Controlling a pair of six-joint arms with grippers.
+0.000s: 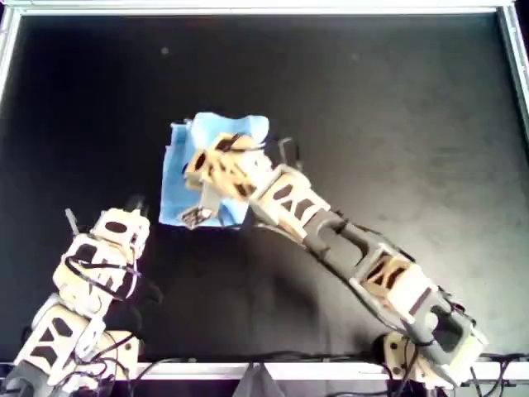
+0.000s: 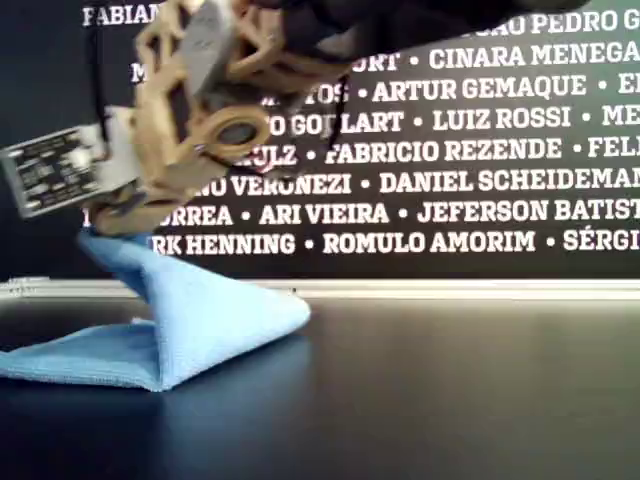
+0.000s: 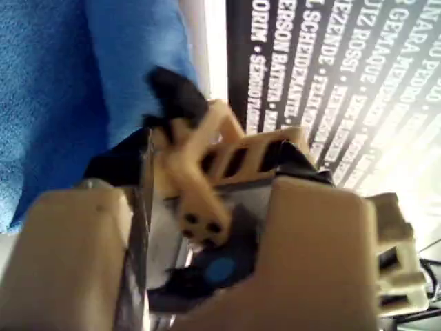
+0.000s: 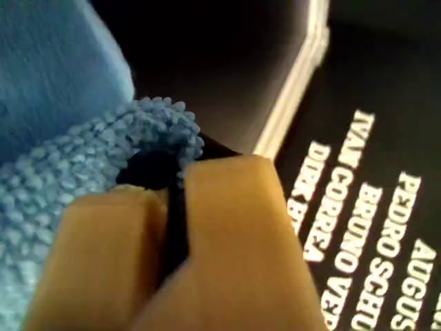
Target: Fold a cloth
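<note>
My right gripper (image 4: 172,186) clamped on edge of pale sky-blue soft fabric cloth (image 1: 175,186), left of centre in overhead view, on black tabletop (image 1: 372,124). Edge held raised, likely to carry over for fold. My left gripper (image 1: 132,207) sits lower left, off cloth; jaw state unreadable.

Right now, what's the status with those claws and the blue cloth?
Right claw shut on cloth edge, held up. Left claw open, empty, off the cloth. Rest of cloth flat on table. Nothing blocking.
</note>
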